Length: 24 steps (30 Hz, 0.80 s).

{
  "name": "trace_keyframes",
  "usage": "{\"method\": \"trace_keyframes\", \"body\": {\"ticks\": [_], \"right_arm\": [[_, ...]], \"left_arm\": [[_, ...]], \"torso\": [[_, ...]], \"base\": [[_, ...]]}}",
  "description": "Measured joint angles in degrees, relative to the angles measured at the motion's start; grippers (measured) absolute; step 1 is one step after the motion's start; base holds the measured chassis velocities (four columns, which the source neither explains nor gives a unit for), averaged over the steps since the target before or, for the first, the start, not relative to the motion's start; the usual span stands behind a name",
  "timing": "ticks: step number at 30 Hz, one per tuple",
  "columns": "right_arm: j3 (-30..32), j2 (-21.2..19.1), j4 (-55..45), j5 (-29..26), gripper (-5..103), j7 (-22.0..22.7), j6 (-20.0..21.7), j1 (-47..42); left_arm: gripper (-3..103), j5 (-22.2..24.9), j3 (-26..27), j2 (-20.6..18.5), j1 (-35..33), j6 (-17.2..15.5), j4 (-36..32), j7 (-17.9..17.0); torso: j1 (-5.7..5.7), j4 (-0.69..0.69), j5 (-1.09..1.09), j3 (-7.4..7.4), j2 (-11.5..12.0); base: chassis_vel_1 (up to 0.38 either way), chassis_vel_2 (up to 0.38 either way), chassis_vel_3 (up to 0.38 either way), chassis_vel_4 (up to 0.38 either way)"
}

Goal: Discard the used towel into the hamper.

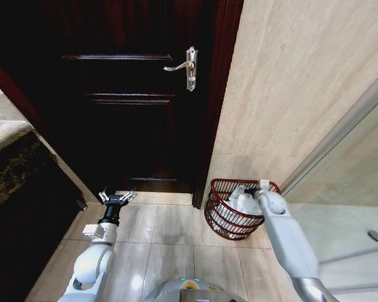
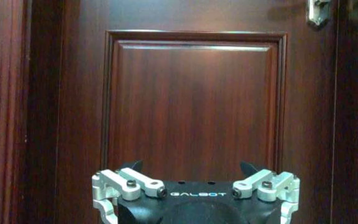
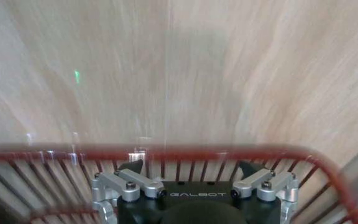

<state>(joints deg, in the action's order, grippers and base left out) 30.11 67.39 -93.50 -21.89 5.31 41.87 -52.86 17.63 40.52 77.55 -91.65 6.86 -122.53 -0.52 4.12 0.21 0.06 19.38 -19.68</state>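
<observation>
The hamper, a reddish-brown wire basket, is standing on the tiled floor at the lower middle-right of the head view, against the beige wall and just beside the frame of the dark wooden door. The corner place probably keeps it out of the walking way. Something white, most likely the used towel, is lying inside it.

The right gripper is reaching over the hamper's opening, with the arm stretching from the lower right of the head view up to the rim. In the right wrist view its fingers are standing apart and nothing is between them, so I judge the towel is already released.

The left gripper is hanging at the lower left of the head view, pointing at the door, the arm bent low. Its fingers are spread apart and holding nothing.
</observation>
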Motion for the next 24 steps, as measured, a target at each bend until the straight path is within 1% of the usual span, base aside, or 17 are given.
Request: {"method": "trace_keyframes", "body": {"ticks": [1, 2, 3, 4, 5, 6, 8, 11, 13, 14, 15, 17, 18, 20, 21, 23, 24], "right_arm": [[0.6, -0.7, -3.9, -1.7, 100, 1.5, -0.2, -1.2], [1.2, -1.0, -7.4, -2.9, 100, 3.2, -0.6, -2.7], [1.2, -1.0, -7.4, -2.9, 100, 3.2, -0.6, -2.7], [1.6, -1.2, -10.2, -3.4, 100, 4.3, -1.1, -4.0], [2.4, -1.3, -14.5, -3.9, 100, 5.3, -1.6, -6.0], [3.1, -1.3, -17.4, -4.1, 100, 5.8, -1.9, -7.6], [4.0, -1.1, -20.5, -4.2, 100, 6.3, -2.6, -10.0], [5.1, 0.1, -25.2, -3.0, 100, 6.8, -5.2, -14.9], [6.0, 2.1, -28.9, 1.3, 100, 6.3, -12.0, -20.8], [6.2, 3.2, -29.5, 3.9, 100, 5.5, -16.8, -23.2], [6.2, 3.2, -29.5, 3.9, 100, 5.5, -16.8, -23.2], [7.8, 6.2, -29.7, 10.0, 100, 2.0, -29.2, -28.2], [7.8, 6.2, -29.7, 10.0, 100, 2.0, -29.2, -28.2], [9.0, 9.2, -29.7, 13.0, 100, -0.3, -37.2, -31.7], [9.4, 10.8, -29.9, 14.1, 100, -0.4, -39.6, -33.0], [10.1, 14.0, -30.6, 15.8, 100, -0.4, -42.5, -35.7], [10.1, 14.0, -30.6, 15.8, 100, -0.4, -42.5, -35.7]], "left_arm": [[100, 0.2, 0.0, 0.1, -0.1, 0.1, -0.4, 0.0], [100, 0.4, 0.0, 0.2, -0.1, 0.2, -0.7, -0.1], [100, 0.4, 0.0, 0.2, -0.1, 0.2, -0.7, -0.1], [100, 0.6, 0.0, 0.4, -0.2, 0.2, -1.1, -0.1], [100, 0.9, 0.1, 0.5, -0.3, 0.2, -1.7, -0.2], [100, 1.0, 0.1, 0.6, -0.4, 0.2, -1.9, -0.3], [100, 1.1, 0.2, 0.8, -0.7, 0.2, -2.4, -0.5], [100, 1.4, 0.2, 1.2, -1.1, 0.2, -3.5, -0.7], [100, 1.4, 0.2, 2.1, -1.8, 0.1, -4.7, -1.0], [100, 1.4, 0.1, 2.5, -2.1, 0.0, -5.3, -1.3], [100, 1.4, 0.1, 2.5, -2.1, 0.0, -5.3, -1.3], [100, 0.9, 0.0, 3.2, -2.8, -0.2, -6.3, -1.7], [100, 0.9, 0.0, 3.2, -2.8, -0.2, -6.3, -1.7], [100, 0.4, 0.0, 3.7, -3.5, -0.2, -7.0, -1.9], [100, 0.3, 0.0, 3.9, -3.9, -0.2, -7.2, -1.9], [100, 0.3, 0.1, 4.5, -4.9, 0.1, -7.7, -1.9], [100, 0.3, 0.1, 4.5, -4.9, 0.1, -7.7, -1.9]], "torso": [[-0.01, 0.06, -0.1, -0.03, 0.0], [-0.01, 0.02, -0.16, -0.02, 0.0], [-0.01, 0.02, -0.16, -0.02, 0.0], [0.0, 0.05, -0.03, -0.01, 0.0], [-0.01, 0.05, -0.01, -0.02, 0.0], [-0.01, 0.05, -0.12, -0.02, 0.0], [0.0, 0.04, -0.15, -0.02, 0.0], [-0.01, 0.05, -0.02, -0.01, 0.0], [-0.01, 0.04, -0.09, -0.02, 0.0], [-0.01, 0.03, -0.03, -0.02, 0.0], [-0.01, 0.03, -0.03, -0.02, 0.0], [-0.01, 0.04, -0.08, -0.02, 0.0], [-0.01, 0.04, -0.08, -0.02, 0.0], [-0.01, 0.03, -0.04, -0.01, 0.0], [-0.01, 0.05, -0.06, -0.01, 0.0], [-0.01, 0.04, -0.07, -0.01, 0.0], [-0.01, 0.04, -0.07, -0.01, 0.0]], "base": [[0.0, 0.0, 0.0, 0.0], [0.0, 0.0, 0.0, 0.0], [0.0, 0.0, 0.0, 0.0], [0.0, 0.0, 0.0, 0.0], [0.0, 0.0, 0.0, 0.0], [0.0, 0.0, 0.0, 0.0], [0.0, 0.0, 0.0, 0.0], [0.0, 0.0, 0.0, 0.0], [0.0, 0.0, 0.0, 0.0], [0.0, 0.0, 0.0, 0.0], [0.0, 0.0, 0.0, 0.0], [0.0, 0.0, 0.0, 0.0], [0.0, 0.0, 0.0, 0.0], [0.0, 0.0, 0.0, 0.0], [0.0, 0.0, 0.0, 0.0], [0.0, 0.0, 0.0, 0.0], [0.0, 0.0, 0.0, 0.0]]}}
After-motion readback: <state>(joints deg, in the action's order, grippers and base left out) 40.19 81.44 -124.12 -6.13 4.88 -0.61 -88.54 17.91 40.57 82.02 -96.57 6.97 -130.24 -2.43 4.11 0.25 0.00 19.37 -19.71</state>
